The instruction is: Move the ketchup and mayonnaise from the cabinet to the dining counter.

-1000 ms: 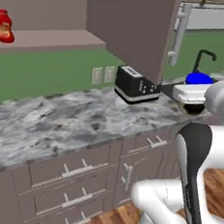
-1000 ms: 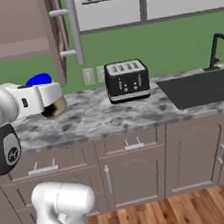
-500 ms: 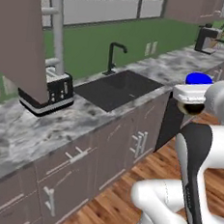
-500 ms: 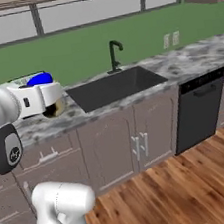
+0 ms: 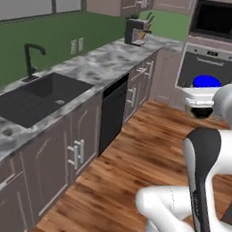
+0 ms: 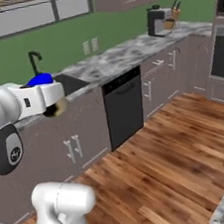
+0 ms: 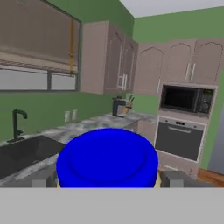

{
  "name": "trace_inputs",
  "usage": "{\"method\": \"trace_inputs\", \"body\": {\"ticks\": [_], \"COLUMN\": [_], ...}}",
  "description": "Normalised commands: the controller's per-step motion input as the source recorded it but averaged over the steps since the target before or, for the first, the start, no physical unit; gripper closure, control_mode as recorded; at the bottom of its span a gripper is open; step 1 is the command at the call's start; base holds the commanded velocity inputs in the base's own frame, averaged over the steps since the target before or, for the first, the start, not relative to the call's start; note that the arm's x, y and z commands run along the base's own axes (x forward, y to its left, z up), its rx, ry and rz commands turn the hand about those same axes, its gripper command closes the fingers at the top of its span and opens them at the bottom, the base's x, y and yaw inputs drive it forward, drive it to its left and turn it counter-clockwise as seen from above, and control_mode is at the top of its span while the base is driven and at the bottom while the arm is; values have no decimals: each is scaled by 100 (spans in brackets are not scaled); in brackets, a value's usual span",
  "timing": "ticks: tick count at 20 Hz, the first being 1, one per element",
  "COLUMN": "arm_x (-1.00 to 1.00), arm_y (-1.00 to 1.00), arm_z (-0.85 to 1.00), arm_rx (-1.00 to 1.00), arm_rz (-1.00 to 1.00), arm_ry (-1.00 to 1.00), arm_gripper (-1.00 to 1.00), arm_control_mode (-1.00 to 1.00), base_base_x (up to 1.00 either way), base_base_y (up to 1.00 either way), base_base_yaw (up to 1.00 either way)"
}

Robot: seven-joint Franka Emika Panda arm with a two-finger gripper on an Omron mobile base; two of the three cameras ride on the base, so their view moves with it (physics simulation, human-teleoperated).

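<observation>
Writing: none readable; jar label hidden behind the hand, appliance fronts too small or blurred to read.
Mayonnaise [image 7: 107, 158]: held at the gripper, blue lid up; lid seen as a blue dome above the white hand in the left base view [image 5: 206, 81] and the right base view [image 6: 40, 79]; dark body with a cream patch just visible under the hand.
Gripper [image 7: 107, 177]: spread wide and clamped on the mayonnaise, one grey fingertip [image 7: 177, 178] at each side of the lid, touching it.
Arm pose: forearm level, reaching out from the upright link; hand at about worktop height, off the worktop, over the wooden floor [image 5: 149, 156]; jar carried upright.
Hand in base views: left base view [image 5: 202, 103], right base view [image 6: 52, 99].
Sink [image 5: 29, 99]: dark basin set in the marbled worktop [image 5: 100, 66], black tap [image 5: 30, 59] behind it; well apart from the jar.
Dishwasher [image 6: 125, 107]: black front under the worktop, right of the sink.
Corner of worktop: coffee machine [image 6: 158, 20] with a knife block [image 6: 173, 22] just beside it.
Oven [image 7: 178, 141]: built into the far wall, microwave [image 7: 186, 99] directly above.
Wall cabinets [image 7: 118, 59]: mauve, panelled doors closed, bar handles.
Window [image 7: 35, 57]: above the sink, blind lowered over most of it.
</observation>
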Motion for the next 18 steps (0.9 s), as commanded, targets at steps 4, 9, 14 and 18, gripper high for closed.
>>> {"method": "trace_inputs", "body": {"ticks": [4,9,14,18], "arm_x": [0,0,0,0], "arm_y": [0,0,0,0], "arm_z": [0,0,0,0], "arm_rx": [0,0,0,0], "arm_rz": [0,0,0,0], "arm_ry": [0,0,0,0], "arm_gripper": [100,100,100,100], "arm_control_mode": [100,100,100,100], "base_base_x": [0,0,0,14], "base_base_y": [-66,-28,1,14], "base_base_yaw": [-46,-34,-17,-10]}}
